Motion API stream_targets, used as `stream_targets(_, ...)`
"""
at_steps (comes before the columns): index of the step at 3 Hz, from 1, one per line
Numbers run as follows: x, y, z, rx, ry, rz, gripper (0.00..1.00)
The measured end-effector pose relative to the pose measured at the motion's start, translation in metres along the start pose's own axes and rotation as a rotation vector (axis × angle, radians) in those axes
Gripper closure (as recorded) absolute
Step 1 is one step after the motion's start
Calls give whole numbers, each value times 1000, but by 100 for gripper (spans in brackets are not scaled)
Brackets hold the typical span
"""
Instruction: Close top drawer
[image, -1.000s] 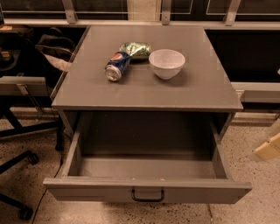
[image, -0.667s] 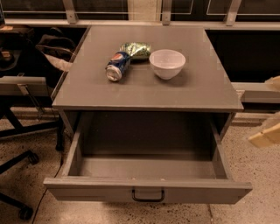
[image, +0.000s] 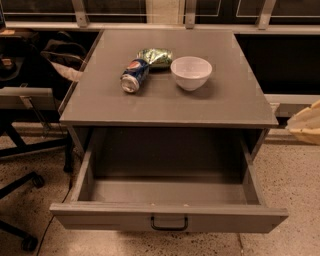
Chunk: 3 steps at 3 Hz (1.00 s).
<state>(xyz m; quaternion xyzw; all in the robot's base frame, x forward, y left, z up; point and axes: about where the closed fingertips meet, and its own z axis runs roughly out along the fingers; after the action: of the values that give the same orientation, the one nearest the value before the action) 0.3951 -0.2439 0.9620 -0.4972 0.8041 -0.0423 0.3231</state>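
Low in your view, front & centre, you've got the top drawer (image: 167, 192) pulled well out of the grey bench (image: 150, 107), w/ its grey floor & side walls in plain sight. Its flat front panel faces you at the bottom of frame, w/ the small dark loop handle (image: 169, 223) at mid-panel.

Up on the bench top, toward the back, you see 3 items:
- A blue soda can (image: 135, 76) lies on its side, one end toward you.
- A crumpled green bag (image: 156, 56) sits just behind the can, touching it or nearly so.
- A white bowl (image: 191, 73) stands upright just R of the can, apart from it.

At the far R edge, about level w/ the bench top's front lip, you see a pale cream shape, prob. the claw (image: 306, 122), cut off by the frame. It's off to the side of the bench, well apart from the drawer front & handle. You can't tell whether it's open or closed.

On the L, a dark office chair (image: 22, 95) stands beside the bench, w/ several casters (image: 29, 243) on the speckled floor (image: 295, 190).
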Motion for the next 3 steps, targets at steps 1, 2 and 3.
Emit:
stream_targets(1,-3,4,2,-30,-34,-44,96)
stream_targets(2,-9,17,15,-142,-105,-138,100)
stream_targets(3,-4,31,29,-251,-159,-222,100)
